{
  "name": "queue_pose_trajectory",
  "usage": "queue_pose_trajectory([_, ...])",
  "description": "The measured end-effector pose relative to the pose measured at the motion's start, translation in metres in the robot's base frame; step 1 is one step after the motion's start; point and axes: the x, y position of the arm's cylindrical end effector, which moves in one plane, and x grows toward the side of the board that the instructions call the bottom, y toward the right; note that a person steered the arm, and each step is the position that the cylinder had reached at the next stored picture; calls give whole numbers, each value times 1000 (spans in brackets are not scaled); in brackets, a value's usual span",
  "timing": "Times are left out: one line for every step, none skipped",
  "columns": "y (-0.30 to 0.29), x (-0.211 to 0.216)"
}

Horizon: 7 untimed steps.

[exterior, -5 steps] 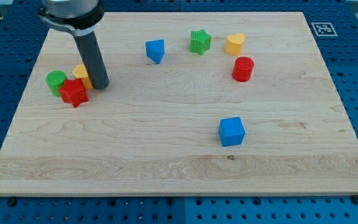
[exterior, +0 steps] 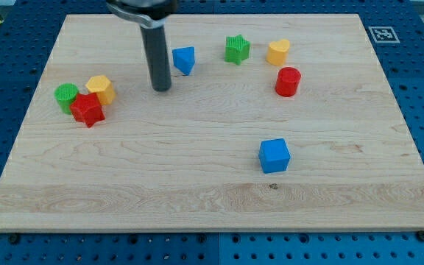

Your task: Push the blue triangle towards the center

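Observation:
The blue triangle (exterior: pixel 185 59) lies on the wooden board (exterior: pixel 197 199) near the view's top, left of the middle. My tip (exterior: pixel 161 88) rests on the board just below and to the left of the blue triangle, a short gap apart from it. The dark rod rises from the tip to the view's top edge.
A green star (exterior: pixel 236 49), a yellow block (exterior: pixel 277 52) and a red cylinder (exterior: pixel 288 81) sit to the right of the triangle. A blue cube (exterior: pixel 274 155) lies lower right. A green cylinder (exterior: pixel 66 95), a red star (exterior: pixel 87 110) and a yellow block (exterior: pixel 101 88) cluster at the left.
My tip has moved right and slightly up, away from the left cluster and towards the blue triangle. The yellow block is now uncovered. No block has moved.

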Motion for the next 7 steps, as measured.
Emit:
queue_pose_trajectory([4, -41])
queue_pose_trajectory([41, -33])
queue_pose_trajectory([62, -16])
queue_pose_trajectory([65, -8])
queue_pose_trajectory([18, -42])
queue_pose_trajectory([-18, -116])
queue_pose_trajectory([20, -111])
